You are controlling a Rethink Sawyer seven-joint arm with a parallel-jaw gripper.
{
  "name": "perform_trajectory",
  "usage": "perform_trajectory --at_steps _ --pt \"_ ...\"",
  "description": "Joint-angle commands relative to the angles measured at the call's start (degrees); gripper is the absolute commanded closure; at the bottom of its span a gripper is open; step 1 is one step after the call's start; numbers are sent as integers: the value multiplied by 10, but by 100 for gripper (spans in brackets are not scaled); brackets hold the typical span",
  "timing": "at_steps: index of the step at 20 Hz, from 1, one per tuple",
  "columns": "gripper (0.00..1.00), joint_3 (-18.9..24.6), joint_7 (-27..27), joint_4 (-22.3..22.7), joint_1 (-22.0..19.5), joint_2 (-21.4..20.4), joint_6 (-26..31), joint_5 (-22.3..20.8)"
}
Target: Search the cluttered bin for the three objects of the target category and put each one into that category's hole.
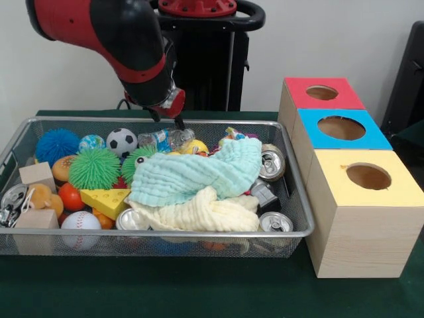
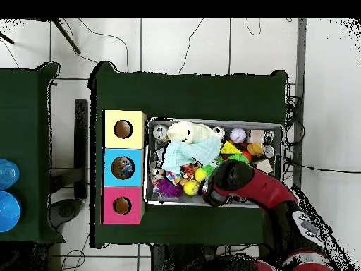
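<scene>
The jaws (image 1: 171,119) hang just over the far rim of the wire bin (image 1: 301,225), their dark tips pointing down, and they are spread open; nothing is seen held in them. Right beneath the tips lies a clear plastic bottle (image 1: 164,138), on its side among the clutter. Just beside it sits a small soccer ball (image 1: 122,141) and, to the other side, a yellow toy (image 1: 194,147) half hidden under cloth. A little nearer the camera than the jaws, a mint-green cloth (image 1: 199,173) is heaped over the middle of the bin, with a pale yellow cloth (image 1: 199,213) lying below it. Farther off from the jaws are a green spiky ball (image 1: 94,168), a blue spiky ball (image 1: 57,144), a cheese wedge toy (image 1: 107,201), a baseball (image 1: 81,223) and wooden blocks (image 1: 37,175). Drink cans show at the bin's edges: one (image 1: 272,163) by the green cloth and one (image 1: 275,222) at the near corner. Well apart from the jaws, outside the bin on the green bench (image 1: 199,291), stand three wooden boxes in a row, each with a round hole on top: red box (image 1: 322,93), blue box (image 1: 341,128) and yellow box (image 1: 368,177). In the overhead view something lies inside the blue box's hole, too small to identify.
</scene>
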Motion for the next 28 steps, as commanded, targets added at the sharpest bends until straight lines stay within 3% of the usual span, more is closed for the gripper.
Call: perform_trajectory --at_steps 1,6,11,17,28 --pt "0 -3 183 -49 21 -15 5 75" --pt "0 -20 185 -9 43 -43 -23 101" --pt "0 -33 182 -47 56 -21 -7 121" --pt "0 -45 177 -56 64 -8 -17 140" --pt "0 -39 135 -39 48 11 -68 162"
